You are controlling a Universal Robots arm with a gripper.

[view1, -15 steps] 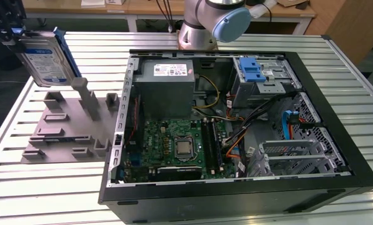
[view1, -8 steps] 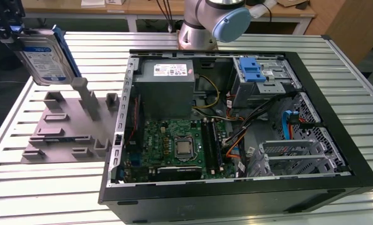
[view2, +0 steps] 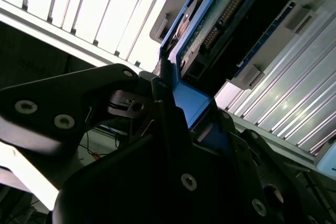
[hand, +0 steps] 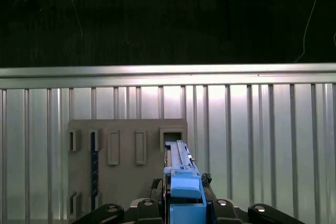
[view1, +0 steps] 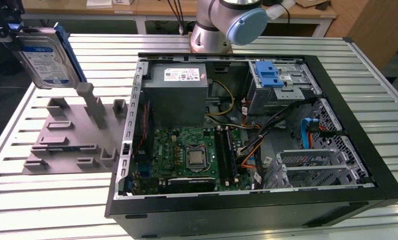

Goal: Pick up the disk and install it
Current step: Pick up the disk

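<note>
Slatted table point(view1: 52, 200), open case point(view1: 252, 140) centre-right in the exterior view. Disk point(view1: 45, 55) hangs upper left, above the grey fixture point(view1: 72, 135). Gripper point(hand: 185, 208) fingers are clamped on its blue caddy edge. Risk: the narrow edge hold could let the disk tilt or slip.

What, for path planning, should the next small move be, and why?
Probably carry the disk toward the exterior view's right, toward the computer case: the gripper has its jaws shut on it, it hangs above the grey fixture, and the drive cage sits inside.
</note>
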